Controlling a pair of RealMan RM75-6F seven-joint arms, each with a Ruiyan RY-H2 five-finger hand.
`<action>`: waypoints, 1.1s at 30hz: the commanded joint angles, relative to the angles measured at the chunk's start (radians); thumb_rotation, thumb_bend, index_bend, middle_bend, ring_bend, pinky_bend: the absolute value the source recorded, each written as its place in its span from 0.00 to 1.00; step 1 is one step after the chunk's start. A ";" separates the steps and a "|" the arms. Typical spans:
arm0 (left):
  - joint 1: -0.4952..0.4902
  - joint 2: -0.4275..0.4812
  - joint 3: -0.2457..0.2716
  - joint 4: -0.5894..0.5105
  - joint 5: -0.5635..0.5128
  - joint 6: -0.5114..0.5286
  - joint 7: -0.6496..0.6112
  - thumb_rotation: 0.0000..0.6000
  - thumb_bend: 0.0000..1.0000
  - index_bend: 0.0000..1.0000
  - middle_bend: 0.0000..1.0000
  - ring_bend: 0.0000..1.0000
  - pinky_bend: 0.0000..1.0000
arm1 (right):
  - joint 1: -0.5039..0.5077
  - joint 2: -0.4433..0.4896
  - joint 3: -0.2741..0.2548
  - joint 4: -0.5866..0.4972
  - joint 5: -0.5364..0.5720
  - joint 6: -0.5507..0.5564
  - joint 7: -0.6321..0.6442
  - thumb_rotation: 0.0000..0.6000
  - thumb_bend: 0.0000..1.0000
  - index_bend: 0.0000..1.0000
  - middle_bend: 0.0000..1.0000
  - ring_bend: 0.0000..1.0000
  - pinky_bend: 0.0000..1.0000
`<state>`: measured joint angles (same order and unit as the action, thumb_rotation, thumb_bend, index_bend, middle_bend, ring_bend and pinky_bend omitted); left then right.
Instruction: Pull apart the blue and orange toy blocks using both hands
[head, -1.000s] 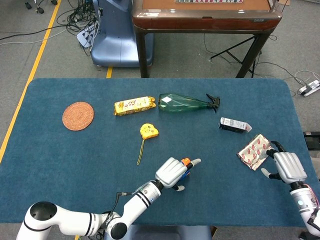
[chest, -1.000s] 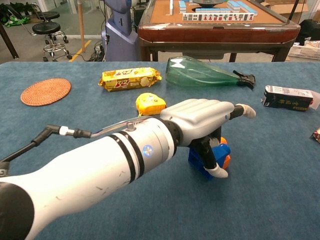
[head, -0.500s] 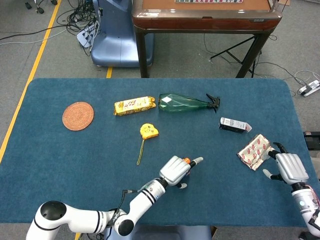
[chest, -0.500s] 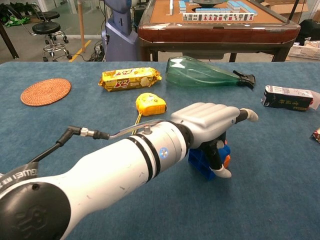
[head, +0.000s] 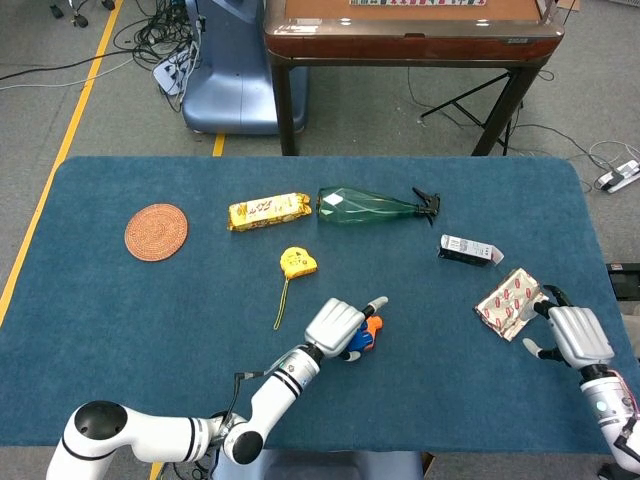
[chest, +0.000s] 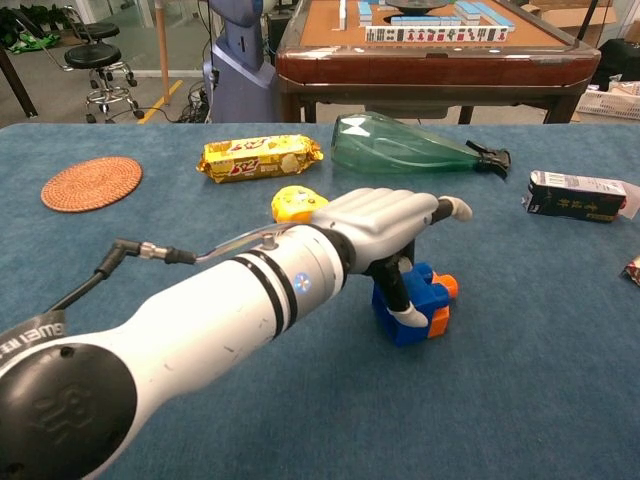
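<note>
Blue and orange blocks (chest: 413, 301), still joined, had shifted left as our left hand (chest: 378, 226) nudged them; right hand (head: 573, 335) waited, fingers apart, holding nothing.

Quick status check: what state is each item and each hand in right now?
blue and orange toy blocks: still joined, on the table under the left hand.
left hand: over the blocks, thumb against the blue block.
right hand: holds nothing, at the table's right edge, beside the foil blister pack.
green bottle: lying on its side.
tape measure: strap pulled out.
</note>
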<state>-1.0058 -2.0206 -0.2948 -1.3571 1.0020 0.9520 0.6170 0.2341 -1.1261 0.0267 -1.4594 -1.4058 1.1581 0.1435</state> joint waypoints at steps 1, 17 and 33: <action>0.013 0.024 0.004 -0.019 -0.011 0.017 0.012 1.00 0.00 0.14 1.00 1.00 1.00 | 0.000 0.000 0.000 -0.001 0.000 0.000 0.000 1.00 0.21 0.48 0.41 0.40 0.51; -0.046 0.101 -0.033 -0.118 -0.367 -0.012 0.202 1.00 0.00 0.27 1.00 1.00 1.00 | 0.005 -0.004 0.002 -0.006 0.001 -0.007 -0.008 1.00 0.21 0.48 0.41 0.40 0.51; -0.118 0.107 -0.052 -0.119 -0.515 -0.008 0.171 1.00 0.00 0.34 1.00 1.00 1.00 | 0.008 -0.017 -0.001 0.020 0.002 -0.021 0.013 1.00 0.21 0.48 0.41 0.40 0.51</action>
<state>-1.1217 -1.9139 -0.3463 -1.4778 0.4886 0.9429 0.7896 0.2416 -1.1429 0.0259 -1.4401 -1.4035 1.1368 0.1564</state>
